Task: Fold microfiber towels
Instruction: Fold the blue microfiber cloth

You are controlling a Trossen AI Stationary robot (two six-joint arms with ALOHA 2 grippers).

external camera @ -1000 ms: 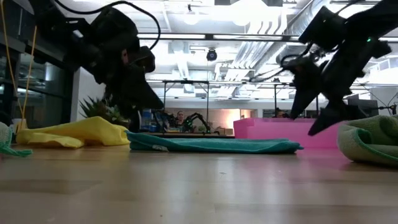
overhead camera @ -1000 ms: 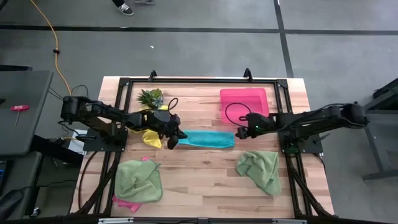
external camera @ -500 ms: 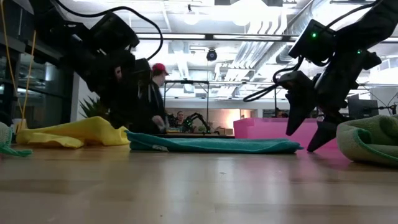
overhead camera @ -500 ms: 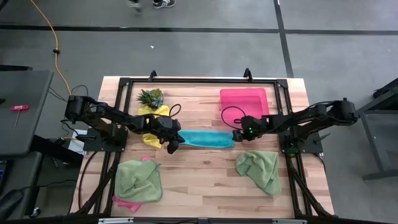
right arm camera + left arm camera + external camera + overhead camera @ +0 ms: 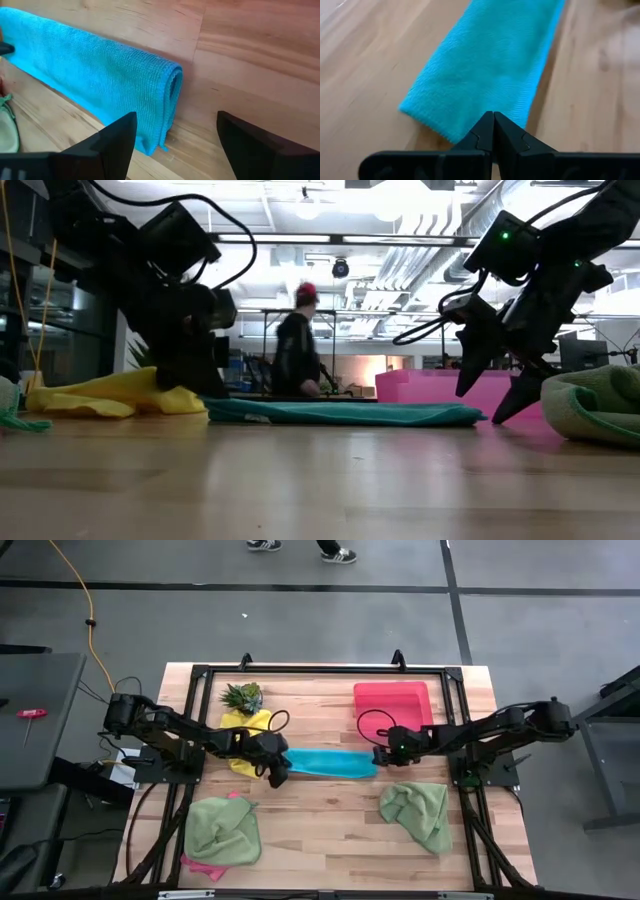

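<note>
My left hand [image 5: 276,776], clenched empty, sits at one end of the teal towel [image 5: 330,762], folded into a strip mid-table, my right hand [image 5: 383,753] spread wide at the other; it looks soft and limp, best pinched at an end corner

My high view: overhead, straight down, far, takes in whole light wooden slatted table [image 5: 330,830] plus grey floor around. Low view: at tabletop height, level across boards into lit room behind. Left wrist view: very near, looking down on one end of folded teal fuzzy microfiber towel [image 5: 485,70]. Right wrist view: near, facing its other, rolled end. All four share that towel mid-table.
</note>
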